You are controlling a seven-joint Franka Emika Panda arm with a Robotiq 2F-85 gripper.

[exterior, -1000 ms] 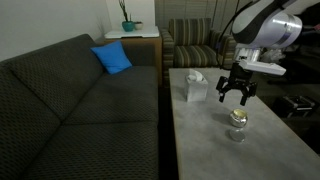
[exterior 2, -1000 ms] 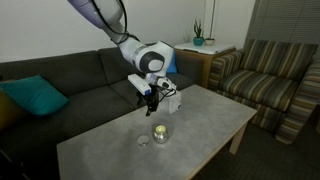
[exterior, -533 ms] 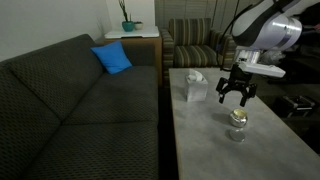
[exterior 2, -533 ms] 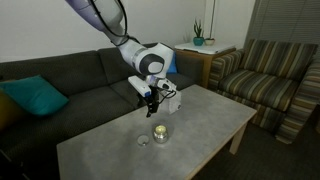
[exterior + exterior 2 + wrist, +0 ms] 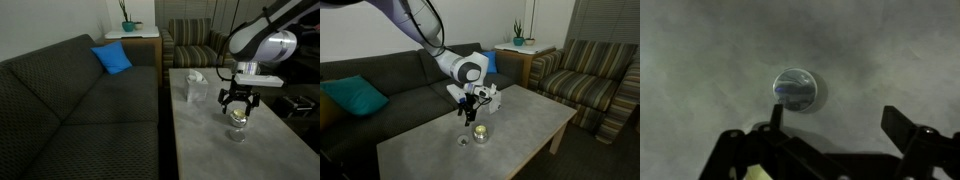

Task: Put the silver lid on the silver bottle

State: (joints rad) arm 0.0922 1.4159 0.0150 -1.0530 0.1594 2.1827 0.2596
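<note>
The silver bottle (image 5: pixel 238 119) stands open on the grey table (image 5: pixel 200 145); in an exterior view its mouth looks pale yellow (image 5: pixel 479 132). The silver lid (image 5: pixel 463 140) lies flat on the table just beside it, apart from it. In the wrist view the lid (image 5: pixel 797 89) is a small shiny disc just ahead of one finger. My gripper (image 5: pixel 238 104) hangs open and empty just above the bottle and lid; it also shows in the other exterior view (image 5: pixel 470 113) and in the wrist view (image 5: pixel 837 120), holding nothing.
A white tissue box (image 5: pixel 194 87) stands on the table behind the bottle, also in the other exterior view (image 5: pixel 488 96). A dark sofa (image 5: pixel 70 110) with a blue cushion (image 5: pixel 113 58) runs along the table. A striped armchair (image 5: pixel 585 80) stands past the far end.
My arm has changed posture and the gripper has dropped lower, closer over the bottle and lid. Bottle, lid and tissue box have not moved.
</note>
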